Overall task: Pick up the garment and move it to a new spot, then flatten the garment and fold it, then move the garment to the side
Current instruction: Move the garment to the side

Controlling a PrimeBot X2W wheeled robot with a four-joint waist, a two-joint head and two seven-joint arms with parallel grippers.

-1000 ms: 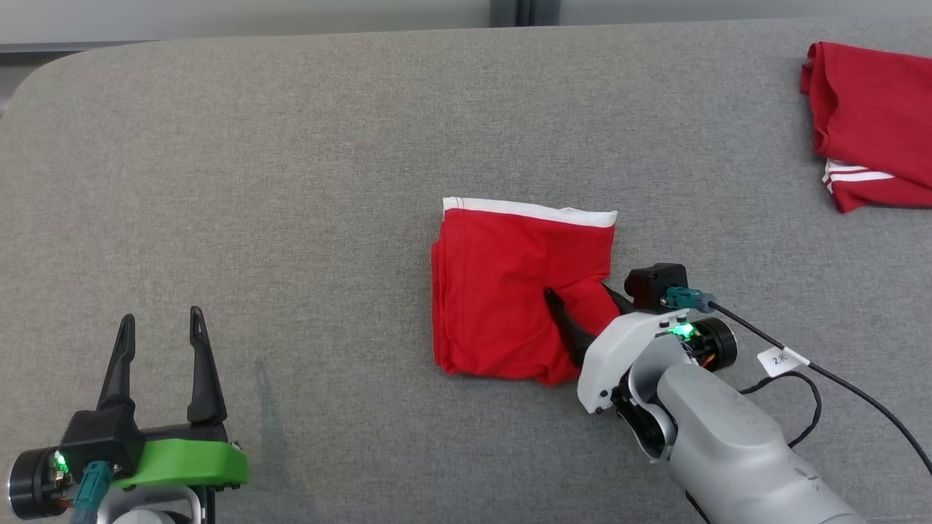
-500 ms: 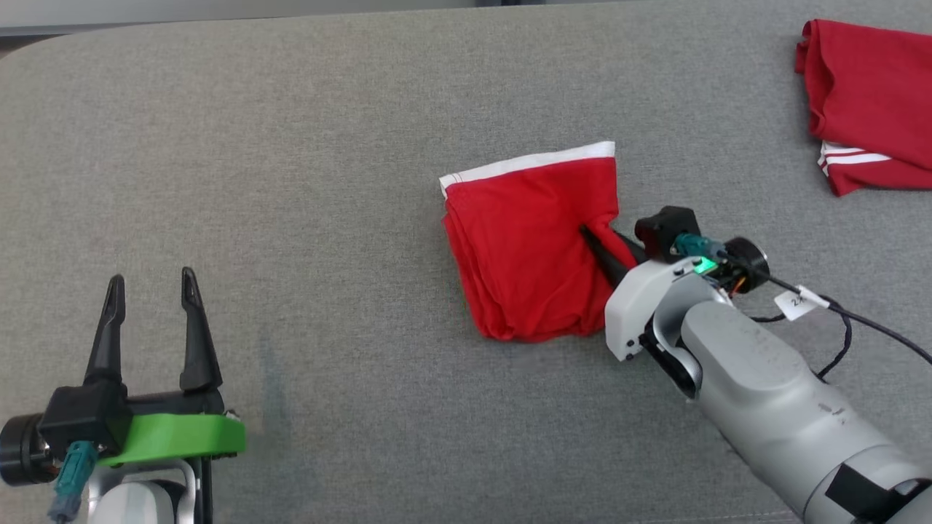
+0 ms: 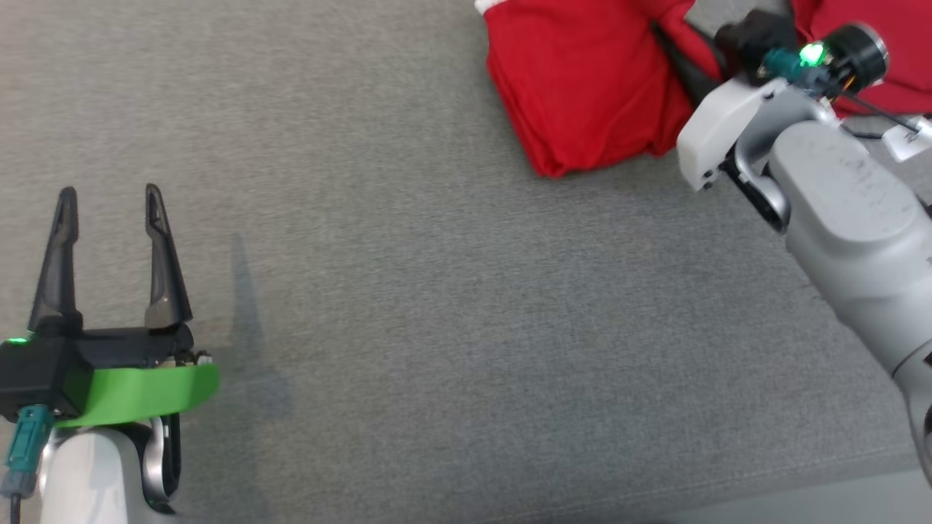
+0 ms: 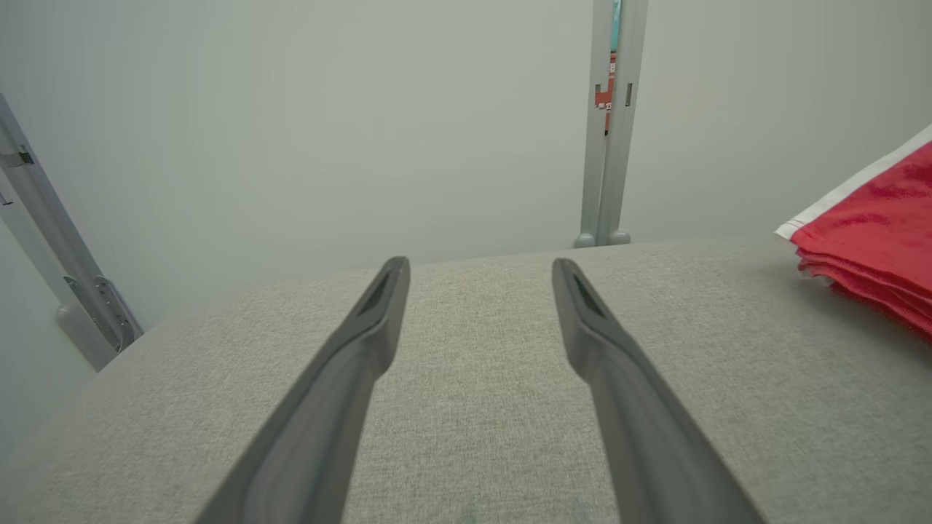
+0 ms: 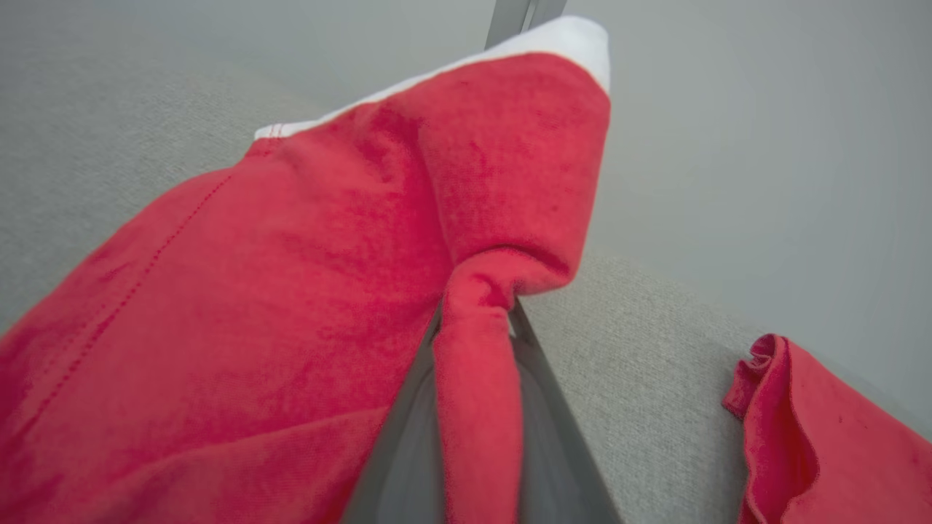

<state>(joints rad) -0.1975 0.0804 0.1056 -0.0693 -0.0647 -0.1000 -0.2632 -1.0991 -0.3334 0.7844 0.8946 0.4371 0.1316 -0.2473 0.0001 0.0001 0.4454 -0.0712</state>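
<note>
Gripping the red garment (image 3: 582, 87) by its edge, right claw (image 3: 666, 40) clenched; left claw (image 3: 109, 193) released, well apart.

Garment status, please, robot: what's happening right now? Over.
Right gripper shut on garment, edge pinched. Left gripper open, empty. Watch: other garment close beside.

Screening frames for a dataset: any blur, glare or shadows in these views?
Head view: even light, no glare; the left tool casts a faint shadow on the grey fabric surface. Left wrist view: its fingers look soft near the lens. Right wrist view: the red garment is close and blurred.
</note>
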